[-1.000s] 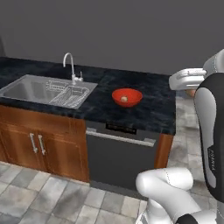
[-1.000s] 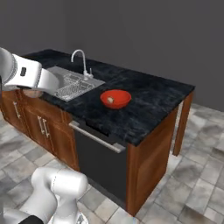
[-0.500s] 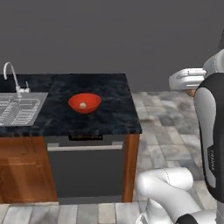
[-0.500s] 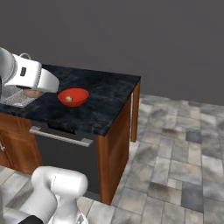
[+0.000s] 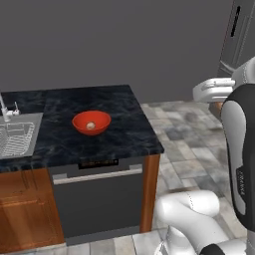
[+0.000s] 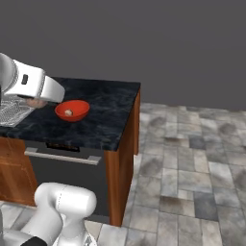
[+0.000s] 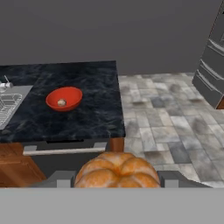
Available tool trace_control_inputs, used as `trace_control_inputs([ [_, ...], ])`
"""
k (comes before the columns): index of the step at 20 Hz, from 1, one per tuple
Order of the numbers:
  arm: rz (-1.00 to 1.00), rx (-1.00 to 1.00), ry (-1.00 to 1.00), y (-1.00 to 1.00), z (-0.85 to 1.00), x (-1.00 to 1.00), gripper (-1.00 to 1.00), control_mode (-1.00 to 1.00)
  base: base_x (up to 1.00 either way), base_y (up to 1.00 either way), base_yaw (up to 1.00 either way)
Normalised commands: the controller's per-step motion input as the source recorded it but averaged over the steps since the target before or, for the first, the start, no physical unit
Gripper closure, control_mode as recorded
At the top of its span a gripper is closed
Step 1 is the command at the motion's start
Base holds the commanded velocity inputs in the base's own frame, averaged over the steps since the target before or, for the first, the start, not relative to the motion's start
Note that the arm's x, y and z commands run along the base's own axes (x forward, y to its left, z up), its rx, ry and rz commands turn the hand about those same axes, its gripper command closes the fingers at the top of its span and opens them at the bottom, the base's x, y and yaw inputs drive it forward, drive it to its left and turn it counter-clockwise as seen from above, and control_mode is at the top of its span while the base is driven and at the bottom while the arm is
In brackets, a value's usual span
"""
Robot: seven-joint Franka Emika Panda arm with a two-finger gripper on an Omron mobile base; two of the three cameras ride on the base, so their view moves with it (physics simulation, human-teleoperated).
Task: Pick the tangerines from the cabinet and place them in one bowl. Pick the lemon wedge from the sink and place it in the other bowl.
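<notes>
Closest to me, a ribbed, round orange-tan piece of food [image 7: 117, 170] sits pinched between the two dark fingers of my end effector [image 7: 117, 178], one finger on each flank, the jaws held apart by the food's width. I judge it light and a little soft: the skin should give under pressure, and its glossy curve could roll if the squeeze slackens, so the hold across its widest girth is the right one, firm but not crushing.

Beyond it lies the black marbled stone worktop [image 7: 98, 114], level and hard, over a dark built-in dishwasher front [image 5: 97, 201] set between reddish-brown wooden cabinets [image 5: 25, 209]. On that worktop stands the glossy red, wide, shallow bowl [image 7: 64, 99], with a small pale round thing [image 7: 62, 102] already inside, likely another piece of food, though it is too small to be sure. The bowl stands well clear of the worktop's edges, a fair landing spot.

Farther left, the stainless-steel sink [image 5: 17, 137] with its wire rack and curved silver faucet [image 5: 6, 108] flanks the bowl. Mottled grey stone floor tiles [image 6: 192, 163] run to a plain grey wall [image 6: 144, 43], with a steel refrigerator [image 7: 212, 65] at the far right.
</notes>
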Motion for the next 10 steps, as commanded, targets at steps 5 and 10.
trace_control_inputs([
  [5,0.00,0.00,0.00,0.00,0.00,0.00,1.00,1.00,0.36,0.43,-0.05],
  [10,0.00,0.00,0.00,0.00,0.00,0.00,1.00,1.00,0.40,0.43,-0.02],
])
